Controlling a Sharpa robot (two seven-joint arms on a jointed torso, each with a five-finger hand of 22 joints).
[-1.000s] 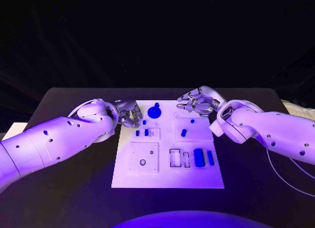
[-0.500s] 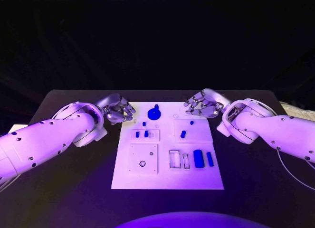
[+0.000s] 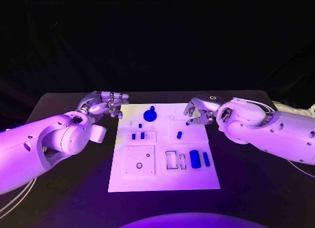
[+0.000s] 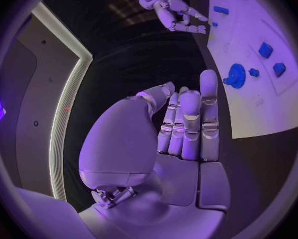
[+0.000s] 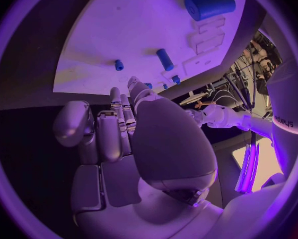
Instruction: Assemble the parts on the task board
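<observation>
Left hand (image 3: 104,103), fingers extended side by side and holding nothing, hovers over the black table (image 3: 54,104) just off the far left corner of the task board (image 3: 164,178). Right hand (image 3: 198,110), fingers curled inward with nothing between them, hangs over the board's far right edge. A blue gear-shaped part (image 3: 150,114) lies between the two hands; a blue cylinder (image 3: 195,158) lies nearer the robot, well apart from both.
</observation>
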